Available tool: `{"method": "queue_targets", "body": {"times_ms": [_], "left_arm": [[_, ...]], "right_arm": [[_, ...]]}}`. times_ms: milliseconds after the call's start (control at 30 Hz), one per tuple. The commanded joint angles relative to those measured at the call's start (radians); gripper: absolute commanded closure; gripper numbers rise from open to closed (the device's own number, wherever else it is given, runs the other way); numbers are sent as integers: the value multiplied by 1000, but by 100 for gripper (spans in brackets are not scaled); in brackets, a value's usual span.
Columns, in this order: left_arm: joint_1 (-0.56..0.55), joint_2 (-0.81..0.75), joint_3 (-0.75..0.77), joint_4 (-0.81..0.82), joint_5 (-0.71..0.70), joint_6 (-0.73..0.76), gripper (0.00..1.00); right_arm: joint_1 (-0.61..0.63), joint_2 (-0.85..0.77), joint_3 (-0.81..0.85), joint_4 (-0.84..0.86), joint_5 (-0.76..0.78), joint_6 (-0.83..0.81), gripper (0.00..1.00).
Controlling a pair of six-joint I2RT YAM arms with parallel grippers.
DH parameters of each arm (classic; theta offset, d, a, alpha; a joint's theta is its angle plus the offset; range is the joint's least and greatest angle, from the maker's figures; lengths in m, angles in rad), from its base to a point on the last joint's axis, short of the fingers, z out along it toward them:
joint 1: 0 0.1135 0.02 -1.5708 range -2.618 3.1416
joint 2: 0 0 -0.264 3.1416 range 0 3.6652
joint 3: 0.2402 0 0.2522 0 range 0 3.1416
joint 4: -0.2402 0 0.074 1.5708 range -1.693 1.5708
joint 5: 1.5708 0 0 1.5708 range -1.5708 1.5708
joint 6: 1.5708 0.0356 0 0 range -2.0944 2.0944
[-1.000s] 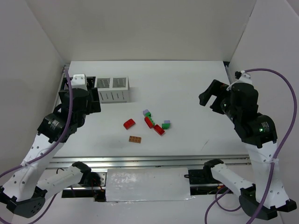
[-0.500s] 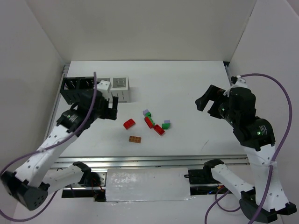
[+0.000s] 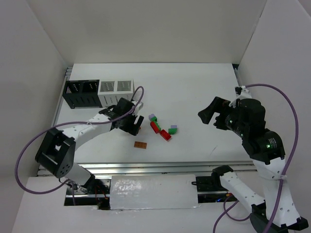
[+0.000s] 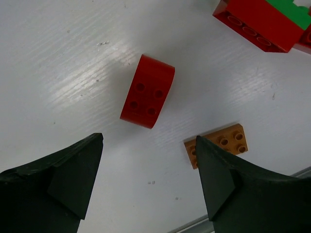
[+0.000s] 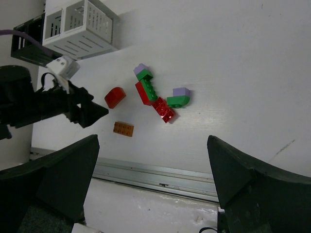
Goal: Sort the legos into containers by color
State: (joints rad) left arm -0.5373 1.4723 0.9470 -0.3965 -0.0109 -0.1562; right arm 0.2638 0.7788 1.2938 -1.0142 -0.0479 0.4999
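Observation:
My left gripper (image 3: pixel 135 124) is open and low over the table, just above a red curved brick (image 4: pixel 147 91) that lies ahead between its fingers (image 4: pixel 73 174). An orange-brown plate (image 3: pixel 141 144) lies beside the right finger (image 4: pixel 221 144). A cluster of red (image 3: pixel 165 135), green (image 3: pixel 172 131) and lavender (image 3: pixel 152 117) bricks lies just right of it. My right gripper (image 3: pixel 208 113) is open and empty, high above the table to the right of the cluster (image 5: pixel 164 109). A white bin (image 3: pixel 116 86) and a black bin (image 3: pixel 81 92) stand at the back left.
White walls enclose the table on the left, back and right. A metal rail (image 3: pixel 155 167) runs along the near edge. The left arm's purple cable (image 3: pixel 141 94) loops above its wrist near the white bin.
My left arm has swung from the bins down and right to the red curved brick. My right gripper has shifted slightly left and lower. The bricks have not moved.

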Motion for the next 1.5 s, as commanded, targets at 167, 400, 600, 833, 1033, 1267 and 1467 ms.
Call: {"method": "queue_targets", "body": {"times_ms": [167, 400, 600, 833, 1033, 1267, 1467], "left_arm": [[-3, 177, 111, 65, 15, 46, 17], [-3, 227, 113, 93, 15, 40, 25], [-4, 257, 111, 84, 15, 41, 39], [-3, 241, 142, 45, -13, 46, 90], [-3, 13, 220, 8, 170, 0, 100], [-4, -187, 277, 110, 647, -172, 100], [-3, -296, 194, 356, 828, -429, 100]], "right_arm": [[-3, -1, -19, 57, -37, -44, 0], [-3, 30, 21, 45, -15, -87, 0], [-3, 42, 18, 57, -15, -100, 0], [-3, 68, 18, 77, -30, -103, 0], [-5, 68, -83, 193, -148, -58, 1], [-1, 77, -275, 569, -597, 67, 0], [41, 121, -363, 1008, -786, 250, 5]]}}
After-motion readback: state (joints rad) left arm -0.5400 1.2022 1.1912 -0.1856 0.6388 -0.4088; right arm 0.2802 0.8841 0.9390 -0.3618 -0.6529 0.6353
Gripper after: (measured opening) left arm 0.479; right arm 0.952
